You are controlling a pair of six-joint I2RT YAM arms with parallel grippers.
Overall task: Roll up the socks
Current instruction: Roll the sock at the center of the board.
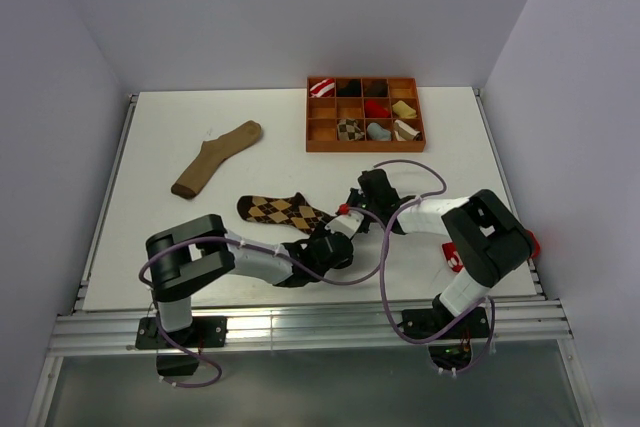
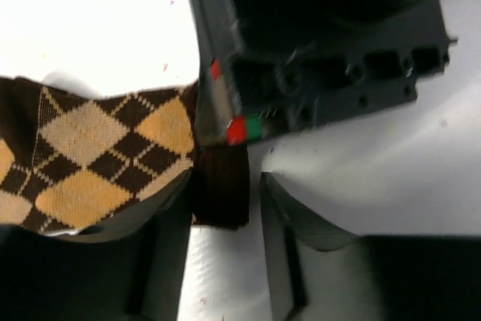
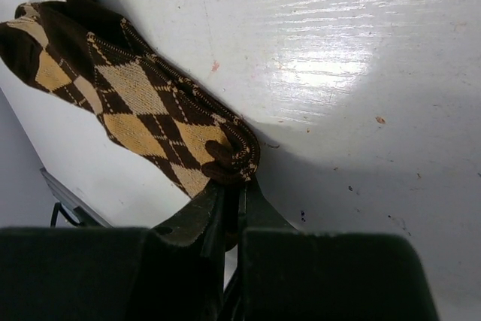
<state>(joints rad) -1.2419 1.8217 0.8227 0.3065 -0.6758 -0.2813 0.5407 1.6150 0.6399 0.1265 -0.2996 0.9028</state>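
My right hand [image 3: 239,197] pinches the right end of the argyle sock [image 1: 285,212], my left hand [image 2: 225,186] stands half-spread around that dark tip, and the sock's length runs leftward across the tabletop [image 1: 180,247]

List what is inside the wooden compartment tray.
In the brown wooden compartment tray: rolled socks, a red-and-white striped roll, red roll, cream roll, argyle roll, grey-blue roll. Some compartments look bare. Their floors are uncovered.
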